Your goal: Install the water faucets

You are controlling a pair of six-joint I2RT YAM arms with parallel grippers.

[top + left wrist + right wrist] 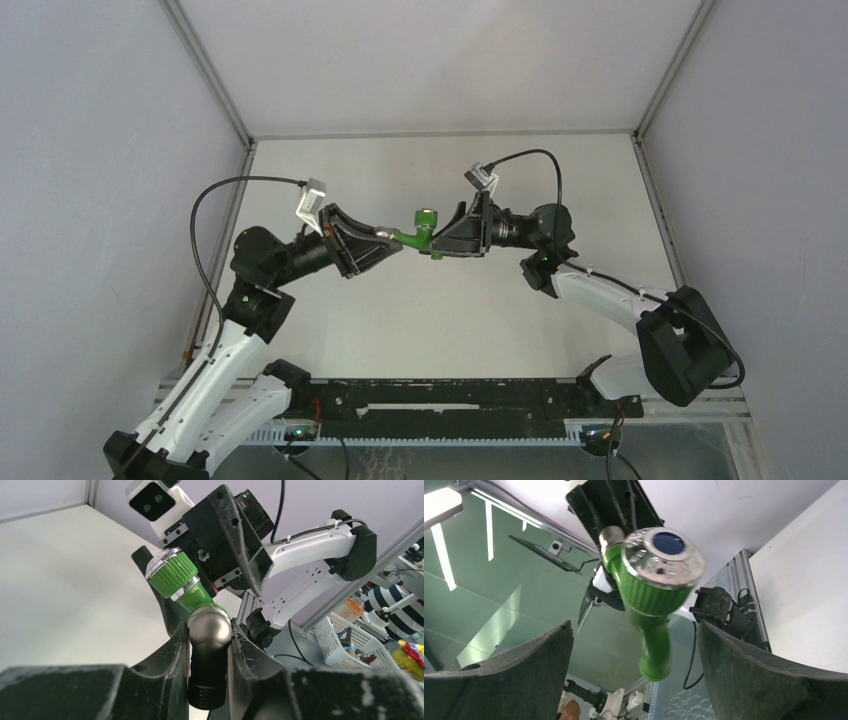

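Note:
The water faucets hang in mid-air over the table's middle, between my two grippers. My left gripper (385,238) (209,632) is shut on the grey metal elbow fitting (210,626) (383,233), whose black threaded end (205,690) points back toward the wrist. The bright-green tap (418,232) (172,572) (651,597) sticks out of the elbow, its round chrome-capped knob facing my right wrist camera and its spout bending down. My right gripper (442,240) (634,630) is open. Its fingers (524,665) stand wide on either side of the tap, not touching it.
A black rail (450,400) runs along the table's near edge between the arm bases. Grey walls and metal frame posts (215,75) enclose the white table (450,310). Off the table, a white basket (350,640) holds small items.

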